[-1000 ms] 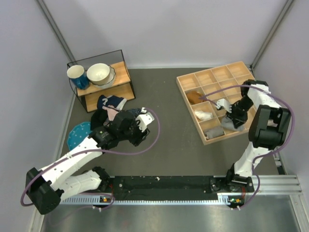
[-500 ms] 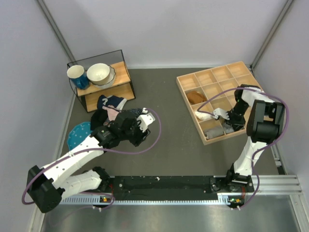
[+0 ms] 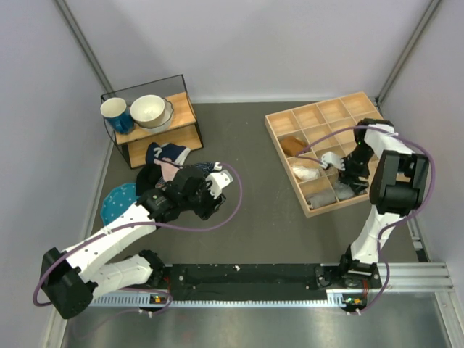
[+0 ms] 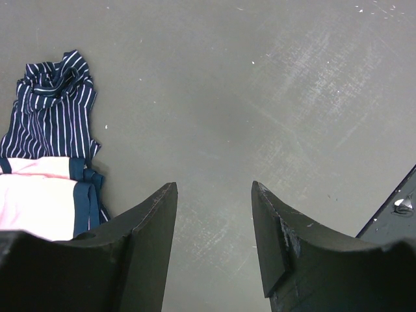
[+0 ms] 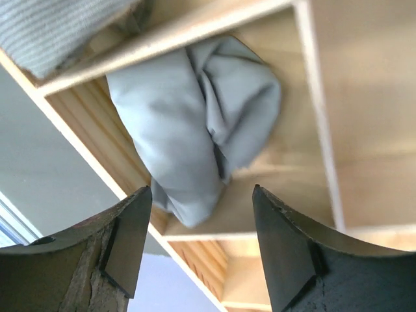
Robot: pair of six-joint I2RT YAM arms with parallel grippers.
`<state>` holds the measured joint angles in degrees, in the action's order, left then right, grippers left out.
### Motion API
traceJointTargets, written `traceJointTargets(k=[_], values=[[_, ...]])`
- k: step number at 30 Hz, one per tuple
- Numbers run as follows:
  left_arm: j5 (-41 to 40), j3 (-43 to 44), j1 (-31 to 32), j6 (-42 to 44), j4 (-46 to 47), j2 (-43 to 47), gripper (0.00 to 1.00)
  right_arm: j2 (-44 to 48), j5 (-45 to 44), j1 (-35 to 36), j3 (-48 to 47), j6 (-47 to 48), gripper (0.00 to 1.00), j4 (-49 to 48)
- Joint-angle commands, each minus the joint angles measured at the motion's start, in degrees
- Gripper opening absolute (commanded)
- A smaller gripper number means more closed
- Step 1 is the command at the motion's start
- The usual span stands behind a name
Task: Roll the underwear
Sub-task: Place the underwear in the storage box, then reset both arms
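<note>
The underwear (image 5: 195, 130) is a plain grey bundle lying loosely bunched in a near compartment of the wooden tray (image 5: 169, 32). In the top view the underwear (image 3: 341, 191) shows just below my right gripper (image 3: 346, 172). My right gripper (image 5: 201, 188) hangs over it, open, with both fingers clear of the cloth. My left gripper (image 4: 213, 185) is open over bare grey table with nothing between its fingers. In the top view the left gripper (image 3: 209, 205) sits left of centre.
The wooden tray (image 3: 284, 116) also holds a grey knitted roll (image 3: 321, 197), a white item (image 3: 304, 172) and a brown one (image 3: 293, 145). A navy striped garment (image 4: 55, 104) and pink cloth (image 4: 36, 201) lie left of my left gripper. A shelf with cups (image 3: 148, 116) and a blue dotted cloth are at left.
My right gripper has gone from shut to open, letting go of the grey underwear in the tray compartment, and its wrist has shifted slightly. The left arm has not moved.
</note>
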<state>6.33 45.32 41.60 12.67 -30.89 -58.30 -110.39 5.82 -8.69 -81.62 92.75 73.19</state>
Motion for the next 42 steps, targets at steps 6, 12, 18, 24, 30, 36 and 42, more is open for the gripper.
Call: traceJointTargets(k=[6,12,18,24,30,36,42], values=[[-0.09,0.03,-0.12,0.69,0.75,1.08,0.55,8.95,1.9,-0.19,-9.16,-2.66,0.66,9.16],[0.61,0.03,-2.48,-1.59,1.89,3.19,0.56,14.4,16.97,-0.1,-19.87,-14.82,0.7,10.4],[5.45,-0.93,-13.8,-10.64,8.73,10.3,0.71,30.12,32.49,-0.45,-14.47,-57.9,0.99,-17.87],[2.73,-3.66,-16.82,-13.64,10.95,18.13,0.9,52.88,15.55,-0.45,16.3,-99.48,0.99,-59.46],[0.27,-4.89,-16.82,-11.35,11.47,21.04,0.99,57.82,13.6,-0.36,19.74,-101.63,0.99,-53.85],[-1.84,-4.98,-16.82,-10.82,10.86,20.69,0.99,64.77,10.78,-0.36,25.02,-102.68,0.99,-53.06],[-2.46,-4.89,-16.82,-10.82,10.33,20.07,0.99,68.64,9.3,-0.36,26.17,-102.16,0.99,-51.13]])
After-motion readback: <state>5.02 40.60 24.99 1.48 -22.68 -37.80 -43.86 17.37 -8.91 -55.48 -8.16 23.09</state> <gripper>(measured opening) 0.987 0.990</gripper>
